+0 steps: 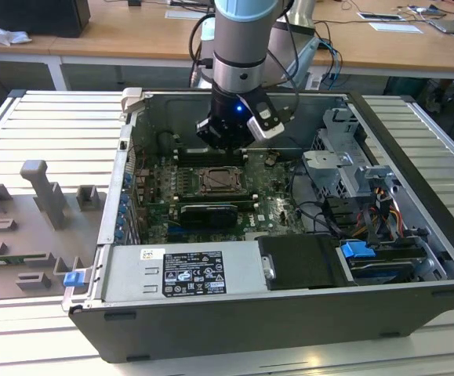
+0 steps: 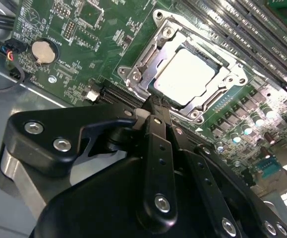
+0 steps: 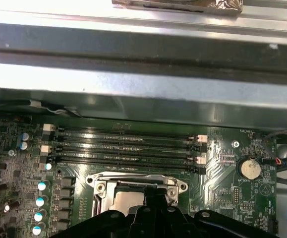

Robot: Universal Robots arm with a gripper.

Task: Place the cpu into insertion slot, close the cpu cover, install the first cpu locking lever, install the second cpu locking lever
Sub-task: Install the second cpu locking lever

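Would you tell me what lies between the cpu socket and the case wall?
In the first wrist view, the long memory slots lie between the insertion slot and the case wall.

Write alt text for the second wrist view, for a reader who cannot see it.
A silver-topped cpu sits in the insertion slot on a green motherboard, with the cpu cover down around it. The black gripper hangs just beside the socket's edge. A round coin battery lies on the board, with long memory slots past the socket.

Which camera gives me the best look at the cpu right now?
The second wrist view: the cpu lies seated under the cover, its whole top visible. The first wrist view shows just one edge above the arm's black parts; the exterior view shows it small and distant.
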